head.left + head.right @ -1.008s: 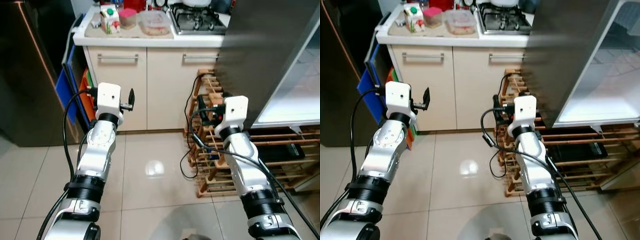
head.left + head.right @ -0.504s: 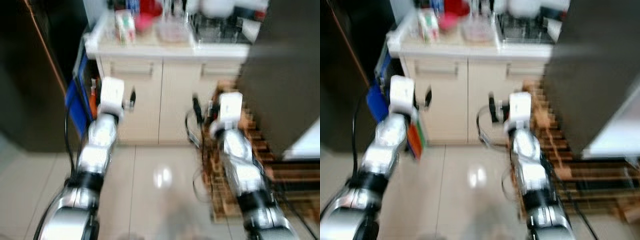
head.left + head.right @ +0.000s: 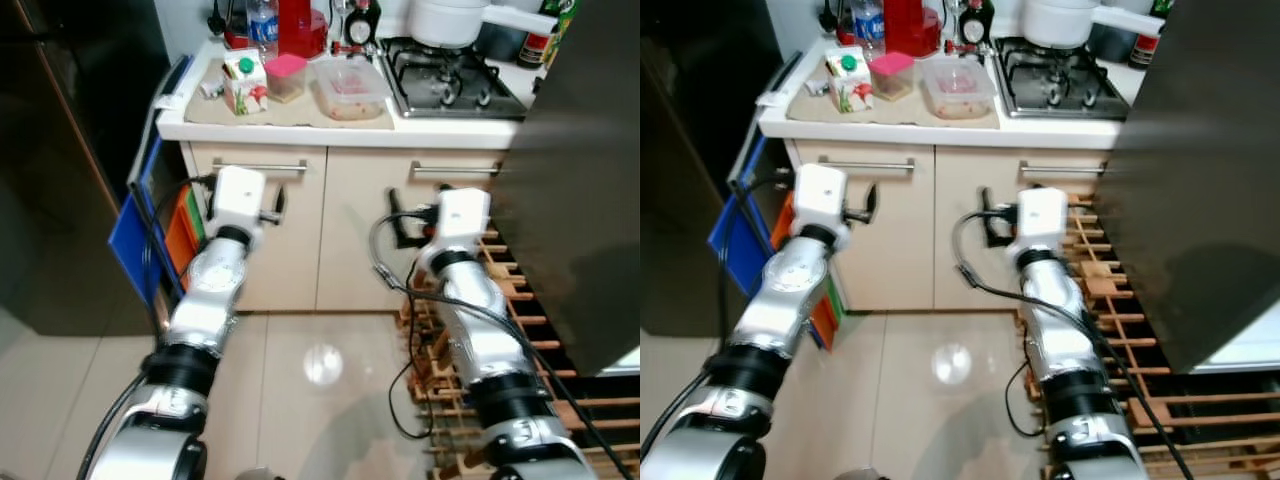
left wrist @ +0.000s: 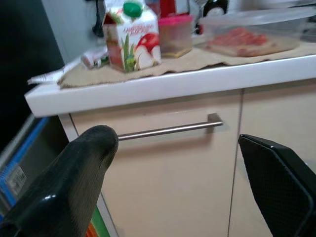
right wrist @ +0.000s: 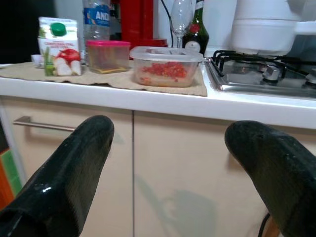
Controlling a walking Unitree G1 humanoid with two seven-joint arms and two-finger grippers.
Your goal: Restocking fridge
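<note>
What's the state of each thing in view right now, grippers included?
left gripper: open, empty, level with the cabinet front
right gripper: open, empty, facing the counter
juice carton: upright, green cap on
pink-lidded tub: lid on
clear container: lidded, red food inside
cabinet doors: shut
white pot: lid on, sitting on the stove

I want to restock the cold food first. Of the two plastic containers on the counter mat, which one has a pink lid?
The small container with the pink lid stands beside the juice carton. The larger clear container, holding red food, has a clear lid.
</note>
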